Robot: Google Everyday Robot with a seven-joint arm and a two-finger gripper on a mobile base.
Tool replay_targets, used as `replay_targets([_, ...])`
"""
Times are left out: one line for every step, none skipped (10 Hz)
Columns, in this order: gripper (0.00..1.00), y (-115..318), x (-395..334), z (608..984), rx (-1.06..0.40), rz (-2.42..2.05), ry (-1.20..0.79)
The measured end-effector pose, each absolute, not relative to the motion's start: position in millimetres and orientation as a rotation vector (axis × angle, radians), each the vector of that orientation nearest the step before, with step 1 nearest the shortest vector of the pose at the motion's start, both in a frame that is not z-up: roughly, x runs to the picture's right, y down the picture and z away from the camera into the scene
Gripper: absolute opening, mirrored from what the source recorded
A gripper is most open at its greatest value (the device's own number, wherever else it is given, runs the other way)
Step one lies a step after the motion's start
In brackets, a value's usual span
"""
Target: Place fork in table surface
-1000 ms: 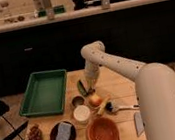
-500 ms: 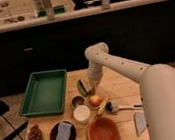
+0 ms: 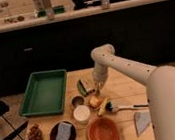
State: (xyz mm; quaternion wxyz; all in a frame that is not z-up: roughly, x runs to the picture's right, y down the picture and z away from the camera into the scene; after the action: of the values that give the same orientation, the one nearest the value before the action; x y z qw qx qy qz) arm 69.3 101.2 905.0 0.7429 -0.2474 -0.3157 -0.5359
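**Camera view: gripper low over the middle of the tabletop, fork at its tip**

You have the white robot arm point(image 3: 126, 67) reaching in from the right edge. It bends at a rounded joint and drops towards the wood. Its gripper point(image 3: 99, 85) hangs low over the light, pale-brown wooden plank table surface point(image 3: 122, 87), about midway between the left and right edges and a little closer to the far edge than the near one.

A small, slim, pale whitish-yellow fork point(image 3: 98, 89) shows as a thin sliver at the gripper's tip. The gripper is nearly shut, but you cannot tell whether it grips the fork, or whether the fork touches the wood.

Just left of the gripper lies a dark green elongated vegetable point(image 3: 82, 88). A rectangular green plastic tray point(image 3: 27, 98) fills the far-left corner.

Towards the near edge from the gripper sit these things:
- a round orange fruit point(image 3: 94, 101)
- a thicker yellow banana-like piece point(image 3: 104, 107) beside the fruit
- a black-headed utensil with a long pale handle point(image 3: 125, 108) pointing to the right edge
- a white cup point(image 3: 81, 113) left of the fruit

Along the near edge stand a dark plate with a blue-grey sponge point(image 3: 63, 134) and an orange-brown bowl point(image 3: 102, 133).
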Motion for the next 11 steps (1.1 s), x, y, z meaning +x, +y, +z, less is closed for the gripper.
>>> replay_targets([0.02,101,70,905,-0.539,-1.173,-0.692])
replay_targets([0.02,102,69,905,-0.539,-1.175,-0.695])
replay_targets([0.02,104,70,905,-0.539,-1.173,-0.695])
replay_targets([0.06,106,74,905,-0.539,-1.168,-0.694])
replay_targets([0.07,109,81,906,-0.539,-1.164,-0.694])
replay_targets([0.07,111,88,906,-0.541,-1.159,-0.693])
replay_targets([0.07,112,90,907,-0.541,-1.158,-0.693])
replay_targets([0.07,114,87,908,-0.539,-1.161,-0.695])
replay_targets([0.07,116,91,909,-0.537,-1.155,-0.694])
replay_targets([0.07,119,99,910,-0.541,-1.15,-0.692])
replay_targets([0.1,121,104,910,-0.543,-1.148,-0.692])
